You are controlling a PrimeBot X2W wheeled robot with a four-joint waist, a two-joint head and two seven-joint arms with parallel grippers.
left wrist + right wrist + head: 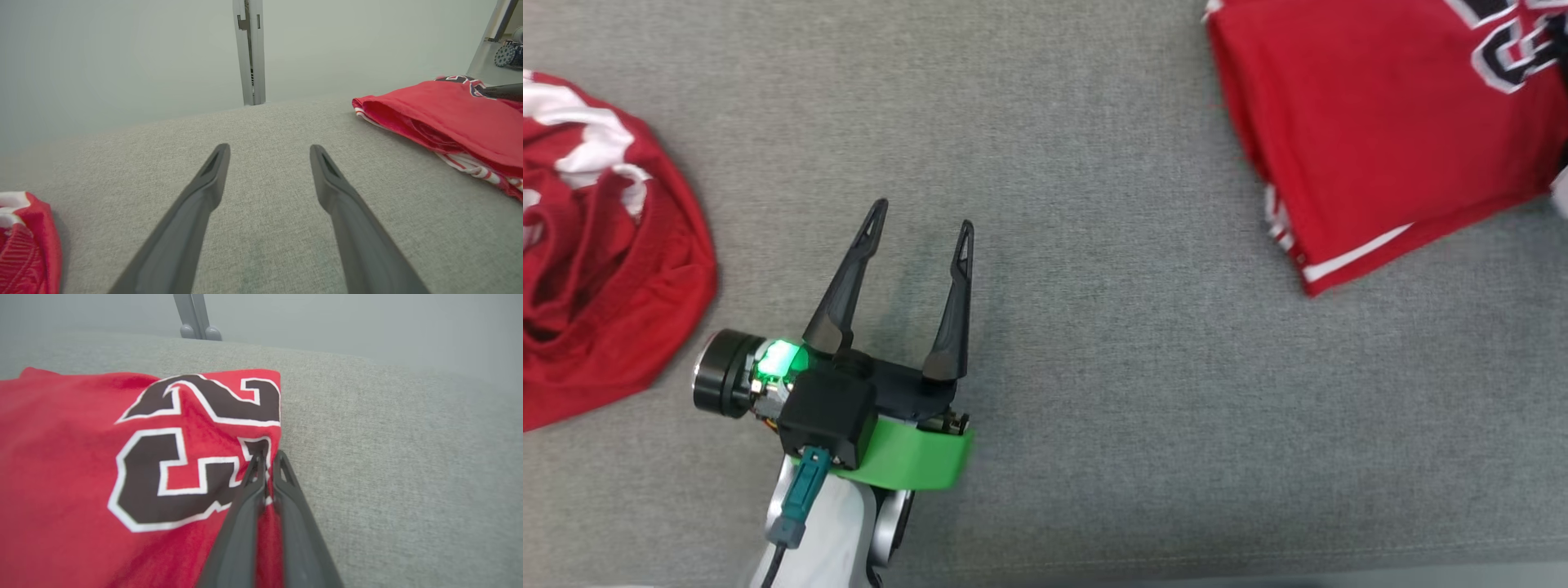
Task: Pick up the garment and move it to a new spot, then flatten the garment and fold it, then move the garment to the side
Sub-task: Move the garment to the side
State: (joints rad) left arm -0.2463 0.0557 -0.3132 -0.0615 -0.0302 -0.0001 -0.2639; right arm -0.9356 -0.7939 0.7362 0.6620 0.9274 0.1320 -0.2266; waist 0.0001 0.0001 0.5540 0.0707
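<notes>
The left gripper (923,215) hangs released, its two dark fingers (204,192) spread wide with nothing between them, over bare grey cloth. Off to its left lies a crumpled red-and-white jersey (605,261), apart from it. Well off to its right lies the folded red jersey (1380,139).

The right gripper (269,455) is clenched on that folded jersey's edge. Its fingertips are nearly together with red cloth pinched between them, just right of the black, white-edged number (171,469) printed on the jersey. To the right of this gripper the surface is bare.

There are two grippers, two jerseys and one printed number.

Both jerseys rest on a grey woven-fabric surface (1111,343). Beyond its far edge stand a pale plain wall (102,61) and one grey metal upright post (250,53).
</notes>
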